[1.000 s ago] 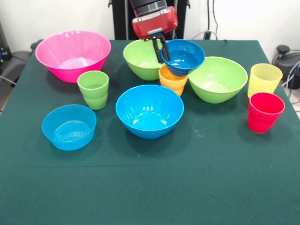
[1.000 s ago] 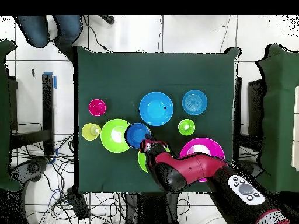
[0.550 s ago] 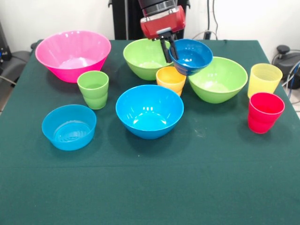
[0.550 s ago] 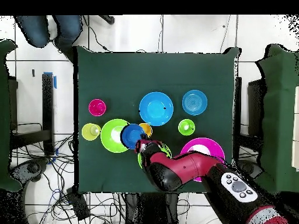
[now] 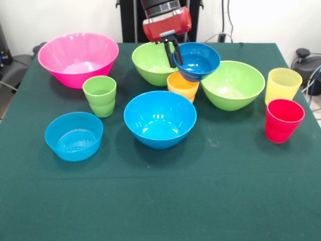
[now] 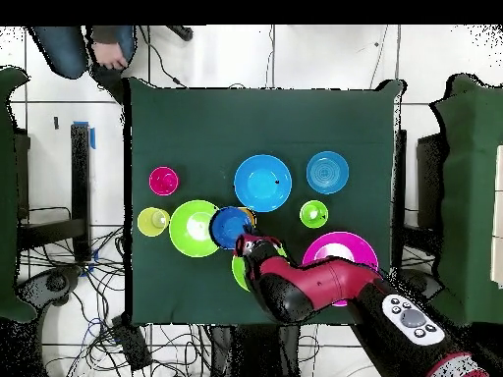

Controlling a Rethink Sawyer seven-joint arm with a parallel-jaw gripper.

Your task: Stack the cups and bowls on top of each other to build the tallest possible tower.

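Your table, left to right in the front view: large pink bowl [image 5: 78, 57] at the far left corner, shallow light blue bowl [image 5: 73, 135] nearer the camera, green cup [image 5: 100, 95] between them. The bright blue bowl [image 5: 160, 118] sat mid-table. Behind it stood one lime green bowl [image 5: 150, 63] and the orange-yellow cup [image 5: 183, 86]. Your gripper [image 5: 173, 50] was pinching the rim of the small dark blue bowl [image 5: 196, 61], which hung tilted directly above the orange-yellow cup, partly hiding it. The second lime green bowl [image 5: 232, 84] sat just right of that; pale yellow cup [image 5: 283, 85] and red cup [image 5: 283, 120] stood at the right edge.
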